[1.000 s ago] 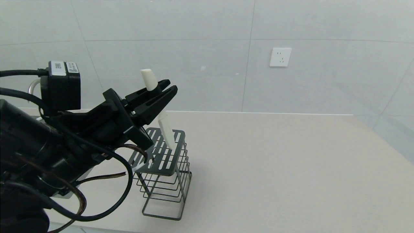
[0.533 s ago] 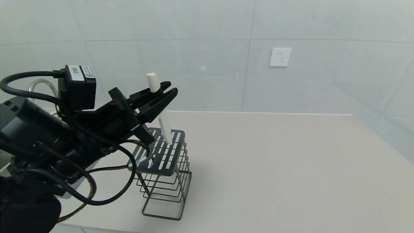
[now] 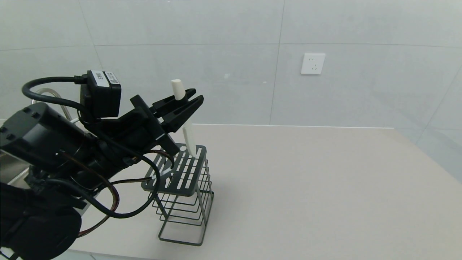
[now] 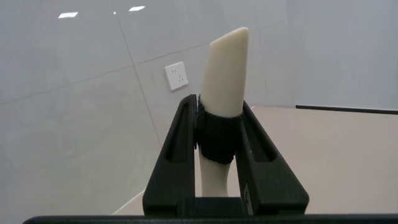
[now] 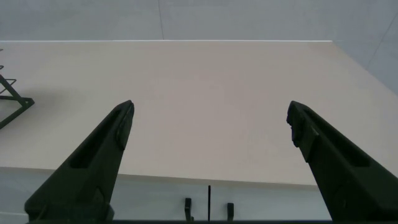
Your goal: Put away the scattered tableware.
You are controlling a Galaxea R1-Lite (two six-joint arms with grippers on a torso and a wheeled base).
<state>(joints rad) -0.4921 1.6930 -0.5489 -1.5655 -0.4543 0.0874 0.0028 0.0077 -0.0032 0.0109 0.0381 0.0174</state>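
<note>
White and long, the stick (image 3: pixel 190 135) is a piece of tableware; whether it is a knife, a spoon or something else I cannot tell. The left claw (image 3: pixel 187 99) is pinched tight on it near its upper end; a short bit of the stick pokes up above the claw and the longer part hangs down below it. The stick stands almost straight up, leaning just a little. Its lower tip is right at the slotted top of the dark wire rack (image 3: pixel 180 173), close to the far edge; I cannot tell if the tip is inside a slot or only touching the top. The rack stands on the pale table (image 3: pixel 306 180), near the front edge on the robot's left.

The right claw (image 5: pixel 210 115) is spread wide and holds nothing; it hangs by the front edge of the table, well apart from the rack.

I think the job is partway done for this one piece; it has been picked up and brought to the rack, but it is not yet put away, since the claw has not let go. What is left, I think, is to slide it down through a slot and let it go; how many more pieces wait I cannot tell.
</note>
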